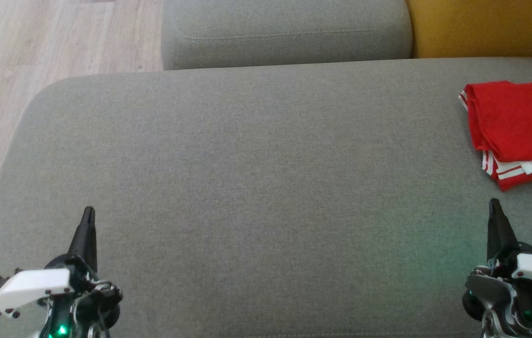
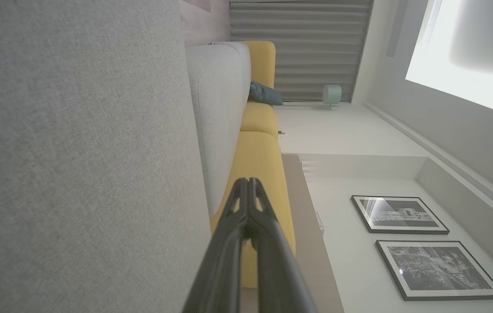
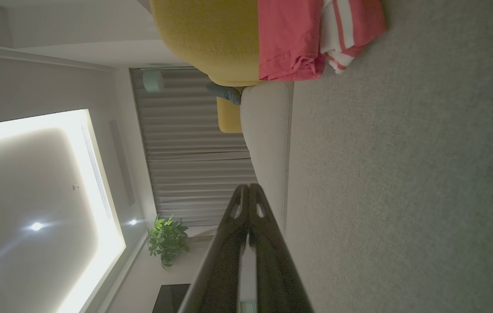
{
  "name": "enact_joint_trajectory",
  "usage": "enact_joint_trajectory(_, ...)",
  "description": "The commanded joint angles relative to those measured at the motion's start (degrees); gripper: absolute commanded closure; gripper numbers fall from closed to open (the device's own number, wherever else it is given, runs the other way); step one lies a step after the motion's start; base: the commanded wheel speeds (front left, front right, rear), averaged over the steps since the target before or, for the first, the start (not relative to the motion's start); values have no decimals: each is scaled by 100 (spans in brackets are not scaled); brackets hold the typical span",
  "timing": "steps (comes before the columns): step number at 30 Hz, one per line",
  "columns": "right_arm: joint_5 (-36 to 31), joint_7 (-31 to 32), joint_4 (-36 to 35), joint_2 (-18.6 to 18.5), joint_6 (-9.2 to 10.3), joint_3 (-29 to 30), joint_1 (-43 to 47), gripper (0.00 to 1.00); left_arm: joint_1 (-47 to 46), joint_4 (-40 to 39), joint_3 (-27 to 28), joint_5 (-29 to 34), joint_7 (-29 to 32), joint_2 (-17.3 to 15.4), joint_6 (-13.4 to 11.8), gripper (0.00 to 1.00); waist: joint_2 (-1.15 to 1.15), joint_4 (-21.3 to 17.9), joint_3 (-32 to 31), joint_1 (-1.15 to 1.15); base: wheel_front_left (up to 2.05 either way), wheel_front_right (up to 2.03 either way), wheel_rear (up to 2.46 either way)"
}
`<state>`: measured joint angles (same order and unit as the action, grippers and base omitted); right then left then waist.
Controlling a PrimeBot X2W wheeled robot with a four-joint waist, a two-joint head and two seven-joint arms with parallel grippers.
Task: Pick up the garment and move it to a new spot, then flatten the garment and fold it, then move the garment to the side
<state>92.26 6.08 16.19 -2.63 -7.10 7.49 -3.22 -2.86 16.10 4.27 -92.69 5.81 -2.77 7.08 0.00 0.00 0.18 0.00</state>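
Grey sofa seat (image 1: pixel 247 164), wood floor (image 1: pixel 36 42) past its left edge. Red garment (image 1: pixel 514 126) with white stripes lies folded on the seat, just ahead of the right gripper (image 1: pixel 494 203) fingertips, not touching. It is well apart from the left gripper (image 1: pixel 88 210). Both finger pairs are pressed together, holding nothing.

left end effector (image 1: pixel 88 212) closed, right end effector (image 1: pixel 494 203) closed
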Motion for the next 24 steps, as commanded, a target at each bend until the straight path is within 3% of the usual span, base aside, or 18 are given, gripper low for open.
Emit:
enact_joint_trajectory(1, 7, 25, -218, -43, -39, -117, -295, 100, -330, -206, 187, 21, 37, -41, 41, 100, 0, 0, 0, 0, 0, 0, 0)
enact_joint_trajectory(24, 0, 31, -217, -37, -39, -109, -296, 100, -331, -206, 200, 32, 48, -32, 41, 100, 0, 0, 0, 0, 0, 0, 0)
